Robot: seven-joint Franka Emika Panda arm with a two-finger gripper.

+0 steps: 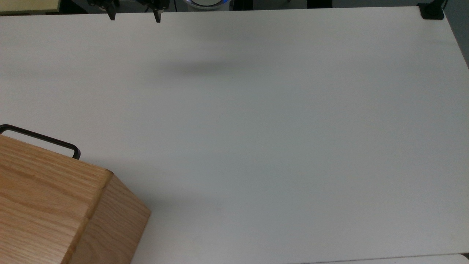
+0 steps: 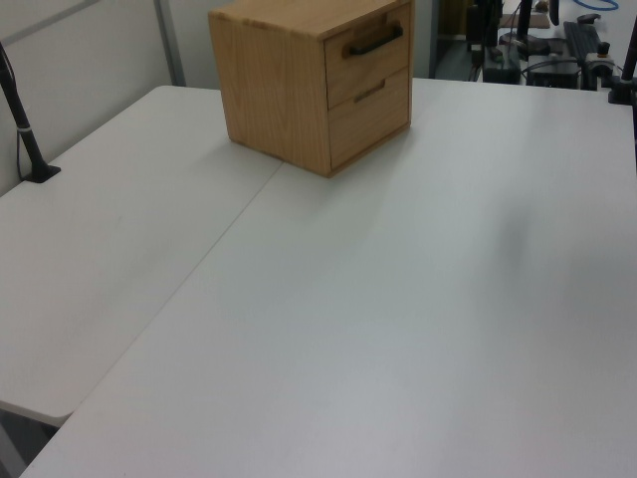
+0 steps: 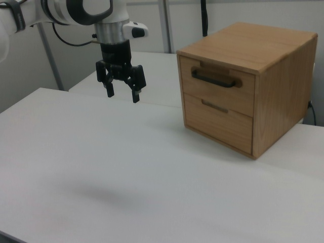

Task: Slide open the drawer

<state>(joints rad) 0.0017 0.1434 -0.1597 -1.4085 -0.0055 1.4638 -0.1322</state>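
Observation:
An oak cabinet (image 3: 283, 76) stands on the white table (image 3: 126, 167). Its upper drawer (image 3: 223, 95) is closed flush and carries a thin black bar handle (image 3: 212, 80). The drawer (image 2: 370, 62) and handle (image 2: 376, 40) are also seen in the left view. From above, the handle (image 1: 40, 138) juts past the cabinet top (image 1: 40, 190). My gripper (image 3: 122, 94) hangs open and empty above the table, well off to the right view's left of the cabinet. In the top view its two fingertips poke in at the top edge around the gripper (image 1: 133, 17).
A second, lower drawer (image 3: 217, 124) with a small pull sits under the upper one. A black clamp (image 1: 432, 11) holds the table's corner in the top view. A black post (image 2: 22, 124) stands at the left view's left. A seam (image 2: 214, 254) joins two tabletops.

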